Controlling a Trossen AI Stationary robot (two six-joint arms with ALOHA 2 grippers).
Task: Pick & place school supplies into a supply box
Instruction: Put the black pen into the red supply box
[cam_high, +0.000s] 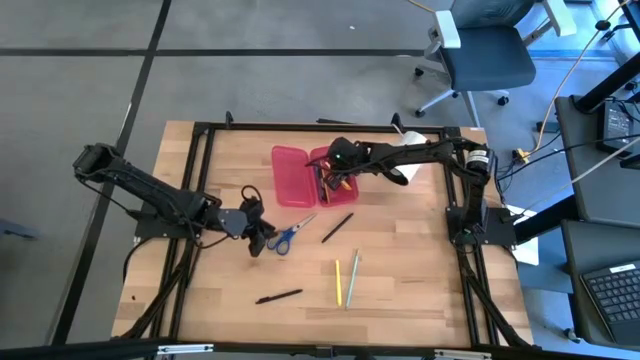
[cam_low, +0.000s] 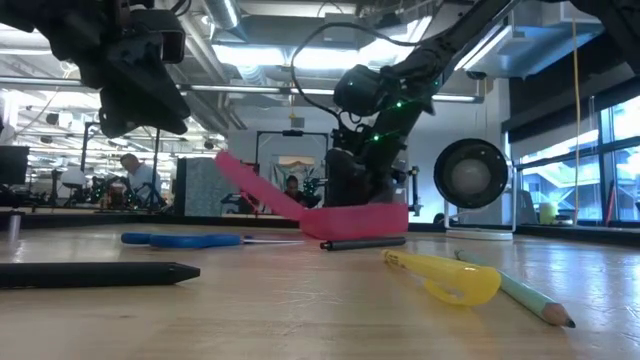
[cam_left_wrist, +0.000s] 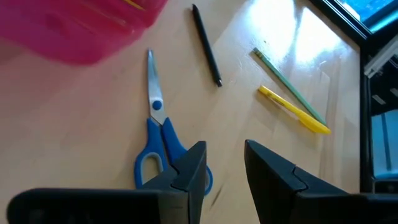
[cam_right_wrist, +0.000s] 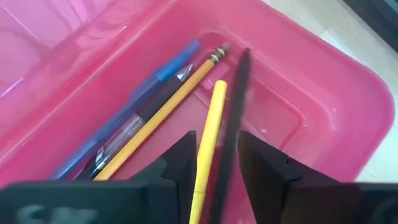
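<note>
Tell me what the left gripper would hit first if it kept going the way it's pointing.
Probably the blue-handled scissors: the left gripper points across the table, its nearer finger by the handles. Depth is unclear, so it might slide past.

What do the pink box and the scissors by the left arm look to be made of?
The pink box looks like glossy translucent plastic: light glows through its walls and highlights streak them. The scissors seem to have bare metal blades, grey and reflective, with a rivet at the pivot, and smooth blue handles, probably moulded plastic. The table looks like sealed wood, with visible grain.

Both end effectors (cam_left_wrist: 224, 165) (cam_right_wrist: 217, 155) parted, low.
</note>
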